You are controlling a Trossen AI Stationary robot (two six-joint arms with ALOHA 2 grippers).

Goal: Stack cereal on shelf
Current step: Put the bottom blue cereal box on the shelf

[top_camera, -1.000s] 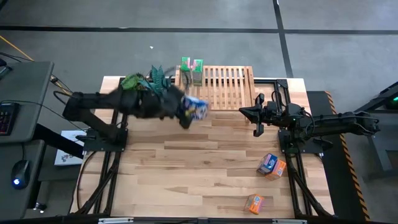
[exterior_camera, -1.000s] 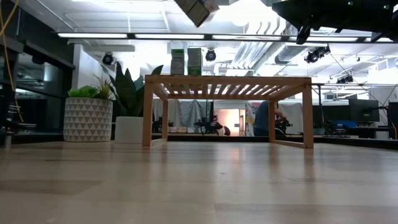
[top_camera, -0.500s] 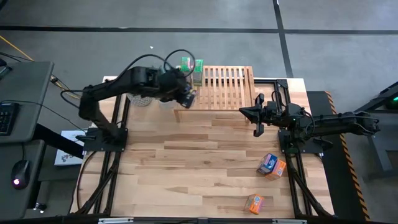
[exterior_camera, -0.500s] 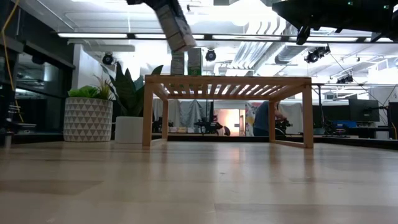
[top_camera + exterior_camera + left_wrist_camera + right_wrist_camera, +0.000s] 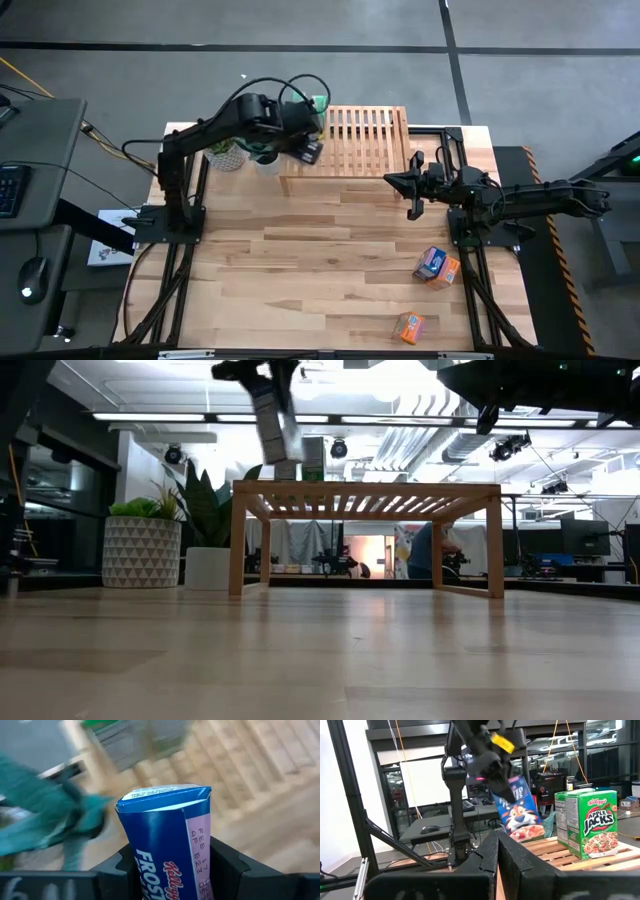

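My left gripper (image 5: 306, 149) is shut on a blue cereal box (image 5: 167, 845), above the left end of the slatted wooden shelf (image 5: 365, 140). The box also shows in the low view (image 5: 272, 415) and in the right wrist view (image 5: 517, 810). Two green cereal boxes (image 5: 587, 822) stand upright on the shelf's far left corner (image 5: 313, 460). A blue and an orange box (image 5: 437, 265) lie together on the table at the right, and another orange box (image 5: 410, 325) lies near the front edge. My right gripper (image 5: 412, 190) is shut and empty beside the shelf's near right corner. My left gripper pinches the blue box between its two fingers (image 5: 227, 867), one on each side of the box near one end (image 5: 145, 870). The fingers come from above, slanting down. The box hangs below them, tilted, clear of the shelf, its free end (image 5: 165, 795) pointing away from the gripper.
Two potted plants (image 5: 142, 545) stand on the table left of the shelf, close under my left arm (image 5: 225, 155). The shelf's slatted top (image 5: 400, 487) is bare to the right of the green boxes. A person shows in the room behind (image 5: 425, 555).
My left gripper has carried the blue box toward the table's far edge, from in front of the shelf to above its left end. The box has turned from strongly tilted to nearer upright.
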